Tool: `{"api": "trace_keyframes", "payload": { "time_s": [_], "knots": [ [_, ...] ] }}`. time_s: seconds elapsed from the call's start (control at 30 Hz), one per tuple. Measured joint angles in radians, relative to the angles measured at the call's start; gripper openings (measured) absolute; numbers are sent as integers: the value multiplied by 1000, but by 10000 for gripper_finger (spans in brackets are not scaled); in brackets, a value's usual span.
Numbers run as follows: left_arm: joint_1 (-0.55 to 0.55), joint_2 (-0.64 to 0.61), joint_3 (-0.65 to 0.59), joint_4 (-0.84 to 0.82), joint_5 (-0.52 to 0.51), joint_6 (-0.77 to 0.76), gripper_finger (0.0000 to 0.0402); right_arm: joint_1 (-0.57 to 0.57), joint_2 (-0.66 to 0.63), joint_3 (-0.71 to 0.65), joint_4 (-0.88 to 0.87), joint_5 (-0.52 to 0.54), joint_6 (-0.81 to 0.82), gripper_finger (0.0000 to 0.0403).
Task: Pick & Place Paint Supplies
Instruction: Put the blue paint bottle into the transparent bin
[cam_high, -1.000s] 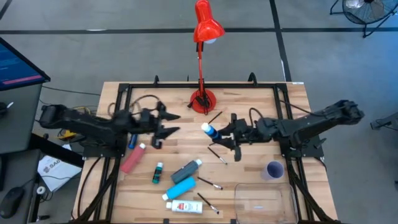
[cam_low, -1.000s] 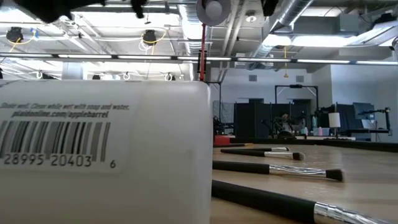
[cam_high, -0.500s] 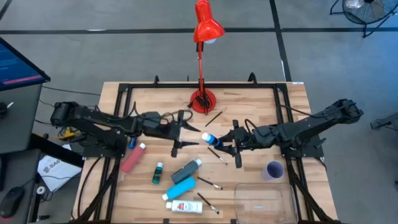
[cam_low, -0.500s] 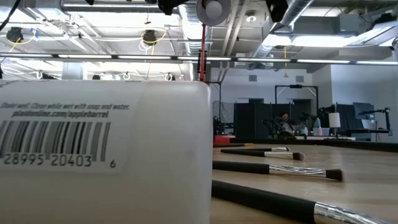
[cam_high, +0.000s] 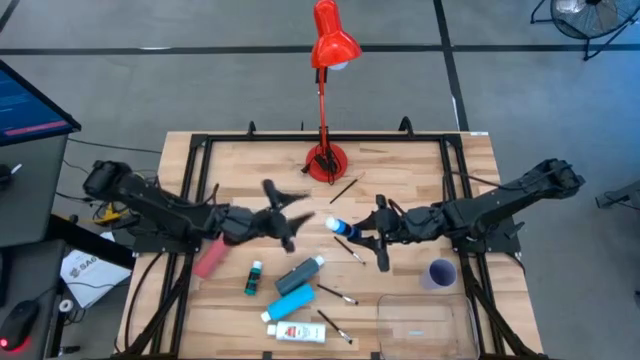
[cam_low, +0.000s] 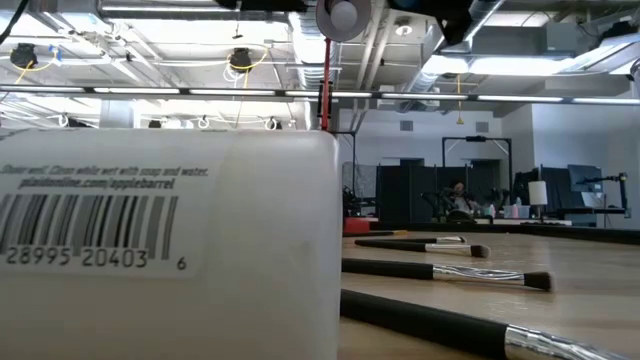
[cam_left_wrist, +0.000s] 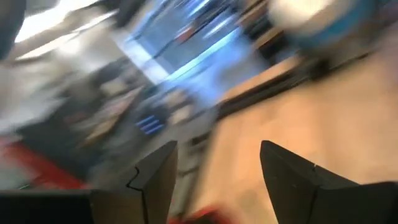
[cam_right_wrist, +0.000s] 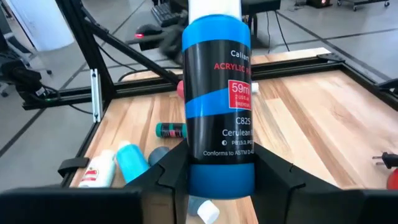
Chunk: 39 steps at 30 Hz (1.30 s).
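My right gripper (cam_right_wrist: 221, 171) (cam_high: 360, 233) hangs over the table's middle, shut on a blue paint bottle (cam_right_wrist: 217, 106) (cam_high: 338, 226) with a white cap. My left gripper (cam_high: 285, 212) (cam_left_wrist: 214, 177) hovers left of it, open, with nothing between its fingers. Flat on the table lie a pink-red tube (cam_high: 210, 258), a small green bottle (cam_high: 254, 277), a grey-teal bottle (cam_high: 300, 272), a blue tube (cam_high: 293, 300), a white tube (cam_high: 295, 330) and thin dark brushes (cam_high: 338, 293). The white bottle (cam_low: 160, 240) fills the low view's left. My right gripper pinches the lower part of the blue bottle's body (cam_right_wrist: 200, 177) between its two fingers (cam_right_wrist: 171, 171), one on each side. The fingers come in about level from the table's right. The bottle is lifted clear of the table, its capped end pointing away from the gripper.
A red desk lamp has its base (cam_high: 326, 160) at the far middle and its head (cam_high: 333, 40) beyond the table. A lilac cup (cam_high: 441, 273) and a clear plastic tray (cam_high: 425, 322) stand at the near right. Black frame rails (cam_high: 200, 160) run along the table's edges.
My left gripper has swung toward the table's middle and near side, rolling about its own axis, and has stayed open. My right gripper has tipped down a little and carried the blue bottle slightly toward the near edge.
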<state>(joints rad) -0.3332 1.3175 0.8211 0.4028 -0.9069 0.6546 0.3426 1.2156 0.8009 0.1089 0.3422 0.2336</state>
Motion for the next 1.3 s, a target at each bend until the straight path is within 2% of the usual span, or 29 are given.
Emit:
{"api": "trace_keyframes", "payload": {
  "time_s": [0.1, 0.17, 0.4, 0.57, 0.87, 1.3],
  "knots": [
    [-14, 19, 0, 68, -217, 128, 204, 5, 0, 0, -9, 4, 0, 121],
    [-11, 30, 0, 92, -285, 186, 204, 4, 0, 0, -7, 4, 1, 121],
    [28, 55, 0, 111, -300, 225, 204, 3, 0, 0, 0, 6, 15, 122],
    [55, 55, 0, 121, -363, 202, 204, 2, 0, 0, 0, 6, 15, 120],
    [93, 55, 0, 143, -403, 187, 204, 2, 0, 0, -5, 6, 14, 122],
    [139, 54, 0, 145, -384, 175, 204, 2, 0, 0, -5, 6, 11, 124]
  ]
}}
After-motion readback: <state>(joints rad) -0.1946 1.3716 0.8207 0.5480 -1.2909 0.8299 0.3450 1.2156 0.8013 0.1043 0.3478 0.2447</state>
